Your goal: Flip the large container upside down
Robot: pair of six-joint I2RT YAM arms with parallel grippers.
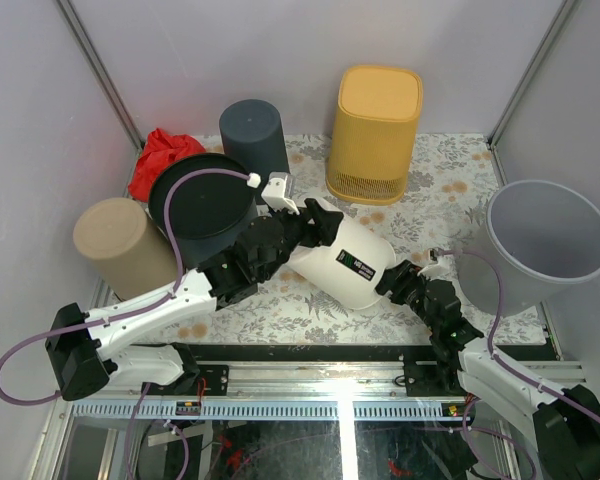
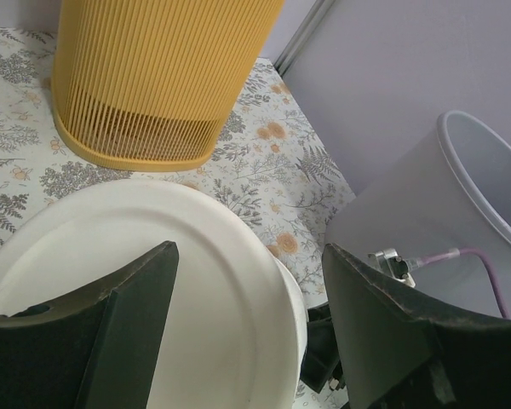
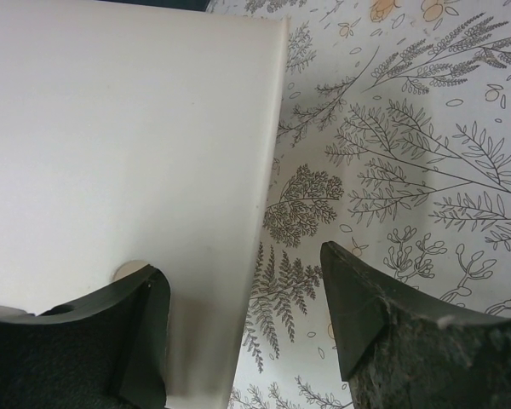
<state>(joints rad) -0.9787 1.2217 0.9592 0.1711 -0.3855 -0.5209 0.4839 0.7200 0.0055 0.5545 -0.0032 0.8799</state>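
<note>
The white container point(image 1: 345, 262), which I took for the large one named, lay on its side at the middle of the table point(image 1: 450, 190); by my judgement the turn was about half made, with the tip onto its other end left to do; which end was the mouth I could not tell. My left pincer point(image 1: 325, 222) stood spread wide over one round end, clamping nothing that I could see; my right pincer point(image 1: 400, 278) was released too, its jaws astride the container's edge with cloth showing between. The black bin point(image 1: 202, 200) sat just beside on the left and the yellow basket point(image 1: 375, 130) behind; the grey bin point(image 1: 550, 245) stood near my right arm; bare cloth lay between them, the table's near edge close.
</note>
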